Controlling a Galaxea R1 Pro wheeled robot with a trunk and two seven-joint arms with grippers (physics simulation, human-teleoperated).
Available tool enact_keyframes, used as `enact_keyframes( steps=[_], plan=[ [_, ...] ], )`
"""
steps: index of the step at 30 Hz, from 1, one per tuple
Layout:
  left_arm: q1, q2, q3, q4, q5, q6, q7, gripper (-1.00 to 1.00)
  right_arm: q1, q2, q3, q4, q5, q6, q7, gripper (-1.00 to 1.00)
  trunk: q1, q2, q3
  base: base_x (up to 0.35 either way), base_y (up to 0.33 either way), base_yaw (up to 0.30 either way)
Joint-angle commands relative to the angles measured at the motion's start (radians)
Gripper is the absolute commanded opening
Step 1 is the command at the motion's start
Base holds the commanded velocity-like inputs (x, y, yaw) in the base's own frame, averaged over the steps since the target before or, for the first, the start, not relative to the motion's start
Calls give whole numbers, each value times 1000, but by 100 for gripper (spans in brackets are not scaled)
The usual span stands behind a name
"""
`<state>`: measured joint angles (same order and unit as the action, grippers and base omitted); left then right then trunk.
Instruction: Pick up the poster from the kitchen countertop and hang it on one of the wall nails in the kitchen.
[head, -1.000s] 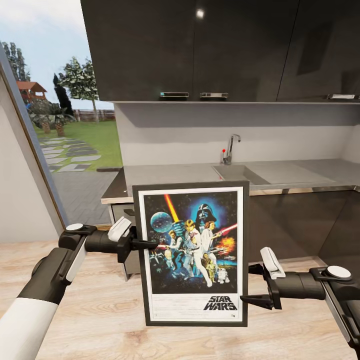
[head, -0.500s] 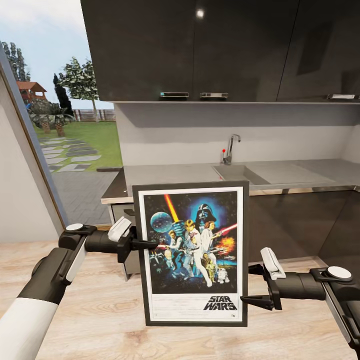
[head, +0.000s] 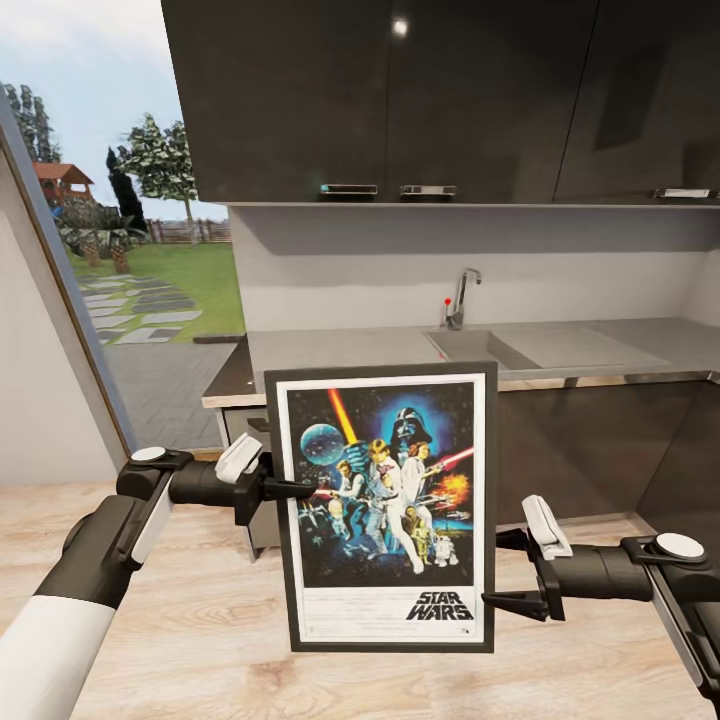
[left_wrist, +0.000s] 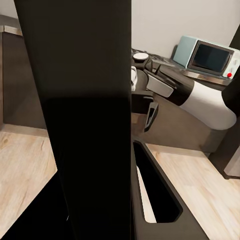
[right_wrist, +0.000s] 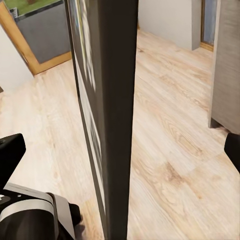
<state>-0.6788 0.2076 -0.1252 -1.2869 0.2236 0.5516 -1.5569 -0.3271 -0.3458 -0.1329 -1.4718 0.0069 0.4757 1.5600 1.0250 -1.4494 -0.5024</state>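
The poster (head: 385, 500) hangs upright in the air in front of the kitchen countertop (head: 340, 350), its picture side facing my head camera. My left gripper (head: 300, 489) is shut on the frame's left edge at mid-height. My right gripper (head: 505, 572) is open at the lower right edge, its fingers spread to either side of the frame without pinching it. The left wrist view looks along the frame's dark edge (left_wrist: 90, 125), with one finger (left_wrist: 155, 195) beside it. In the right wrist view the frame edge (right_wrist: 117, 100) stands between the two spread fingers.
The sink (head: 480, 347) and chrome tap (head: 462, 295) lie behind the poster. Dark wall cabinets (head: 400, 100) hang above. A glass door (head: 150, 300) to the garden is at the left. Wooden floor (right_wrist: 175, 125) runs below. A microwave (left_wrist: 210, 57) stands behind my right arm (left_wrist: 200, 97).
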Motion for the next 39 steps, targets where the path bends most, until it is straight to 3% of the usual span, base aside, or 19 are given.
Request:
enact_keyframes(
  steps=[1, 24, 25, 39],
  plan=[
    [-1, 1, -2, 0, 3, 7, 1, -100, 0, 0, 0, -1, 1, 11, 4, 100, 0, -1, -1, 0, 0, 0],
    [-1, 10, -2, -5, 4, 7, 1, -100, 0, -1, -1, -1, 1, 9, 5, 100, 0, -1, -1, 0, 0, 0],
    [-1, 10, -2, -5, 4, 7, 1, -100, 0, -1, -1, 0, 0, 8, 5, -100, 0, -1, -1, 0, 0, 0],
    [-1, 10, -2, -5, 3, 7, 1, -100, 0, -1, 0, 1, 0, -23, 5, -100, 0, -1, -1, 0, 0, 0]
  ],
)
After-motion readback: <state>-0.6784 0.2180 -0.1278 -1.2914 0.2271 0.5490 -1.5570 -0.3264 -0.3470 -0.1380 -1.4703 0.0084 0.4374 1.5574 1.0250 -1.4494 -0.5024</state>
